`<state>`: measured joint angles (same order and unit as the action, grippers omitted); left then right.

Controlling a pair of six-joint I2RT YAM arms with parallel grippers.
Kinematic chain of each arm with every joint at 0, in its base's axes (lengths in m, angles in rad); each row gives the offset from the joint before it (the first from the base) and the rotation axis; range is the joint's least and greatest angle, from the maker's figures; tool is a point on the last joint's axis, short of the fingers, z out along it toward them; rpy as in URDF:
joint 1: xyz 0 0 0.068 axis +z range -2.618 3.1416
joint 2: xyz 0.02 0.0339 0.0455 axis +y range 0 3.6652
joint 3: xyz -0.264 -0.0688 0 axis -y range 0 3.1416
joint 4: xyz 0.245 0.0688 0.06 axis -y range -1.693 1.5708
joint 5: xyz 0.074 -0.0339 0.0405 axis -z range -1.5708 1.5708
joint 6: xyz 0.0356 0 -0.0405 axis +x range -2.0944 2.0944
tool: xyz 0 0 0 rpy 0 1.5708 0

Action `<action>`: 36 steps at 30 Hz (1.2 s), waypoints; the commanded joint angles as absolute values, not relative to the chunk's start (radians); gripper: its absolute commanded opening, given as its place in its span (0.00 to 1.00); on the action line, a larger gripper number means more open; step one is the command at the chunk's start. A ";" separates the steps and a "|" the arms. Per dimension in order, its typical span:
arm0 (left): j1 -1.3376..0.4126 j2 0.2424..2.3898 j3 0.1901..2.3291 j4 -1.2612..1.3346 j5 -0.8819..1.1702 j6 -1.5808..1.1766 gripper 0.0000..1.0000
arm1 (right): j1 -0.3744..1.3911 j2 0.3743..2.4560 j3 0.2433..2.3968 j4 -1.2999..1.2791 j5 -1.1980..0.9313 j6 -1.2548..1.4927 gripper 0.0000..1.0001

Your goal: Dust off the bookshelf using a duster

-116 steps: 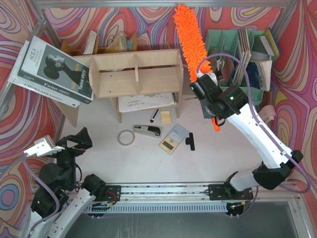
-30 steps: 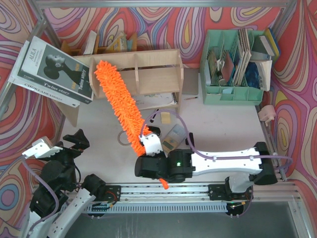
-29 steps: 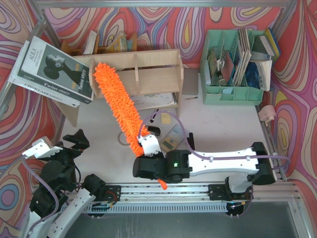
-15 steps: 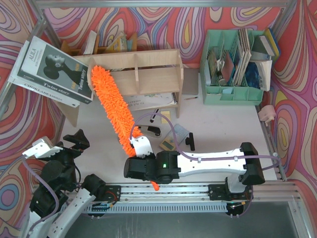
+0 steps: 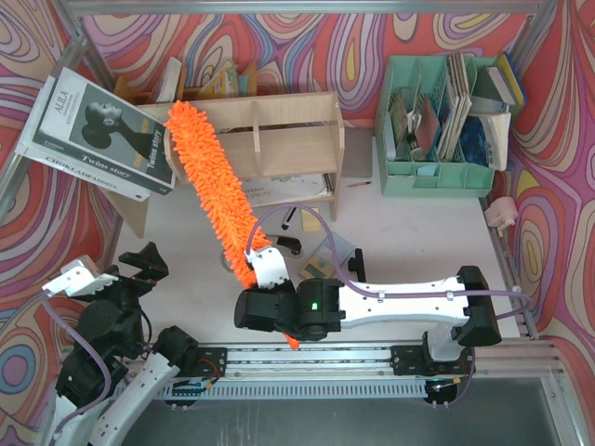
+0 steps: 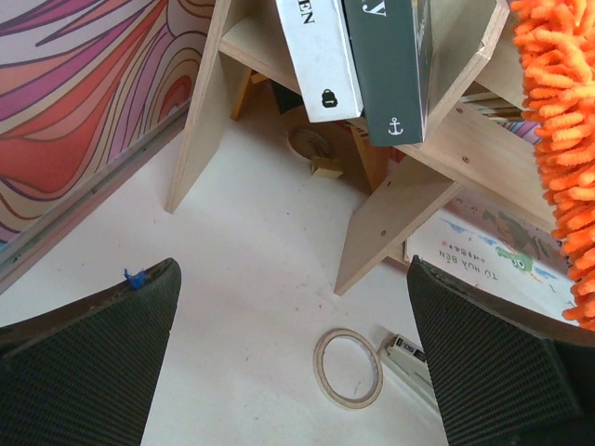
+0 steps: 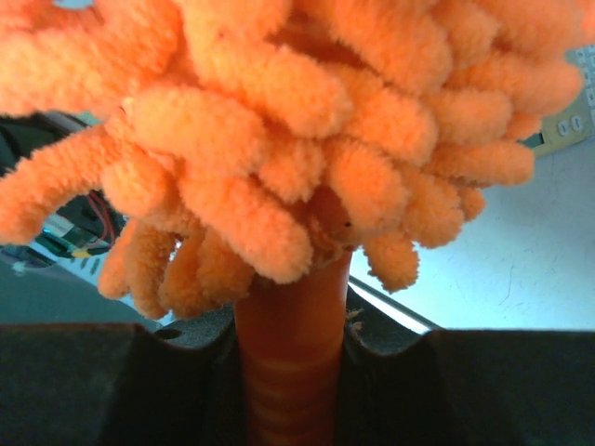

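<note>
Orange chenille of the duster (image 5: 210,186) lay slanted across the bookshelf's (image 5: 288,149) left end, with your right gripper (image 7: 293,348) clamped tight on its handle (image 7: 290,390). Your left gripper (image 6: 293,358) stood wide open, well apart from the shelf and holding nothing.

A large black-and-white book (image 5: 98,130) rests tilted at the counter's (image 5: 418,242) far left. A mint-green organiser (image 5: 435,177) stuffed with books stands far right, with a pink object (image 5: 502,212) just beside it. A tape ring (image 6: 349,367) lies flat near a stapler (image 6: 406,355).
</note>
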<state>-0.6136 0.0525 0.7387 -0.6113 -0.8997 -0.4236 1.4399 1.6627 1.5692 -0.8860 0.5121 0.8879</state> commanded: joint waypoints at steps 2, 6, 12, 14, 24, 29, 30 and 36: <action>-0.609 0.066 0.750 -0.615 -0.922 -0.431 0.98 | 1.416 1.652 1.522 -0.871 0.530 0.936 0.00; -0.609 0.065 0.749 -0.617 -0.922 -0.431 0.98 | 1.406 1.671 1.496 -0.864 0.500 0.946 0.00; -0.609 0.064 0.747 -0.615 -0.920 -0.431 0.98 | 1.391 1.673 1.496 -0.851 0.494 0.951 0.00; -0.609 0.066 0.747 -0.615 -0.920 -0.431 0.98 | 1.387 1.658 1.501 -0.823 0.496 0.931 0.00; -0.609 0.064 0.748 -0.616 -0.919 -0.431 0.98 | 1.367 1.686 1.574 -0.804 0.508 0.904 0.00; -0.609 0.060 0.747 -0.617 -0.922 -0.432 0.98 | 1.368 1.633 1.508 -0.841 0.536 1.013 0.00; -0.609 0.060 0.747 -0.616 -0.919 -0.432 0.98 | 1.367 1.613 1.488 -0.839 0.540 1.034 0.00; -0.609 0.063 0.747 -0.614 -0.919 -0.431 0.98 | 1.368 1.578 1.439 -0.818 0.524 1.095 0.00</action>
